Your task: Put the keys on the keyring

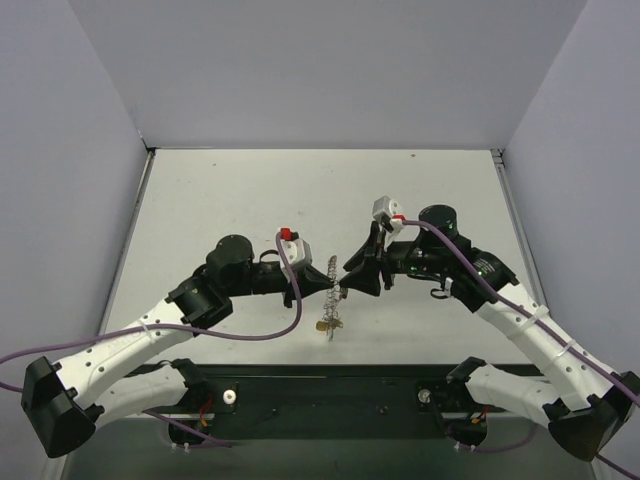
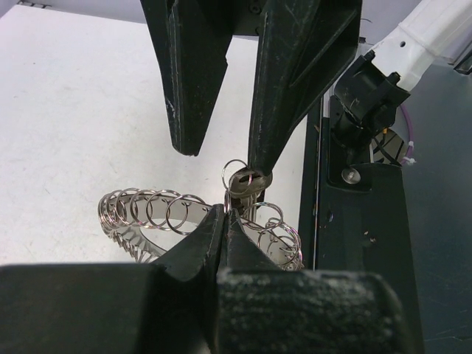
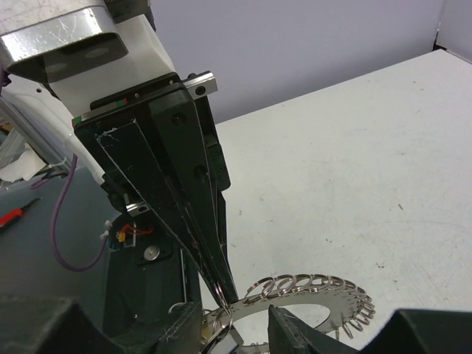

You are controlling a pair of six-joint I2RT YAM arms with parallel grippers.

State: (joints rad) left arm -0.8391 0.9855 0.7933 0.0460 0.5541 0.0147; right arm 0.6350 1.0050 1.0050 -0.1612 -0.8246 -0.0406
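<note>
Centrally, the keyring [image 2: 140, 210] (a silvery band whose rim carries a row of small split loops) is held clear of the bench [image 1: 250, 190], above its middle and toward the near edge, between the two arms. The left end effector [image 2: 225, 219] is pressed together on the ring's rim. Just beside that pinch, a small key [image 2: 247, 184] with its own little loop sits against the ring. It is touched by one fingertip [image 2: 257, 158] of the right end effector [image 2: 221, 161], whose jaws stand spread with nothing clamped between them. In the overhead view a yellowish key [image 1: 325, 325] shows just below the ring; whether it hangs from the ring or lies on the bench cannot be told.

Step in hand, as judged: threading the small key's loop onto the rim. To do it well, the left pinch should be firm and motionless so the ring does not swing. The right fingers should close on the key's head rather than its loop, leaving the loop free to slide on (a slow, light push suits so small a part).

Pose: the left arm reaches from the lower left, elbow bent, forearm running rightward. The right arm mirrors it, wrist tipped so the fingers slant down toward the ring.
</note>
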